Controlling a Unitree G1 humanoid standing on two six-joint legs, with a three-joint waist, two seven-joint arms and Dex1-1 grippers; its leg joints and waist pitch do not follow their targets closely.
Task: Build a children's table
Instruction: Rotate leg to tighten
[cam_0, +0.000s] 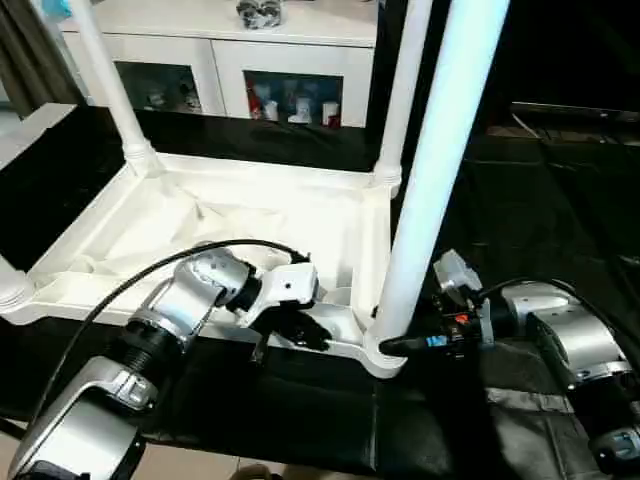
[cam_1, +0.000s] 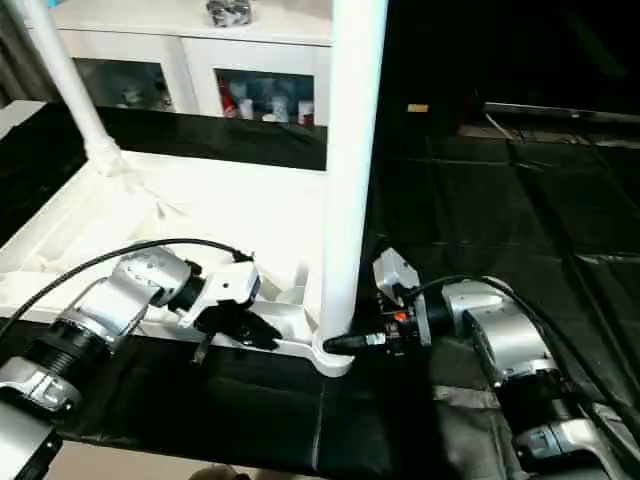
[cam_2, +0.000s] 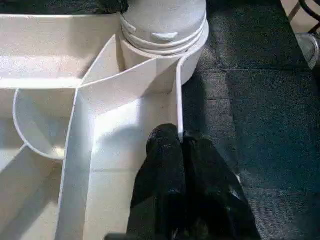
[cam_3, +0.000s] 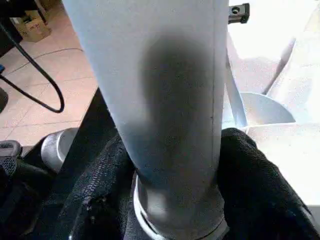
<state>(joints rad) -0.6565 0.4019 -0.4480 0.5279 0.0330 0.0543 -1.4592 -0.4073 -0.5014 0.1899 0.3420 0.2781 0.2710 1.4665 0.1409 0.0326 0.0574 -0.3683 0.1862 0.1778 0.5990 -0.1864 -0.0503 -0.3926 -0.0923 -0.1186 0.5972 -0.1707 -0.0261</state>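
We see the tabletop (cam_0: 250, 225) upside down on the black counter (cam_0: 520, 200). Left hand (cam_0: 310, 335) pinches its near rim, fingers closed. Right hand (cam_1: 335, 343) clasps the near-corner leg (cam_0: 440, 150), upright in its socket.

A black bench (cam_0: 520, 220) carries the work, its surface marked with faint seams. The white table top (cam_0: 250, 225) lies on it upside down, ribbed side up, toward the left, its near-right corner close to the bench's front edge. Legs (cam_0: 430, 180) stand upright in its corner sockets. The right half of the bench is bare black. A wrinkled grey-black sheet (cam_1: 470, 420) lies at the front edge, right of centre.
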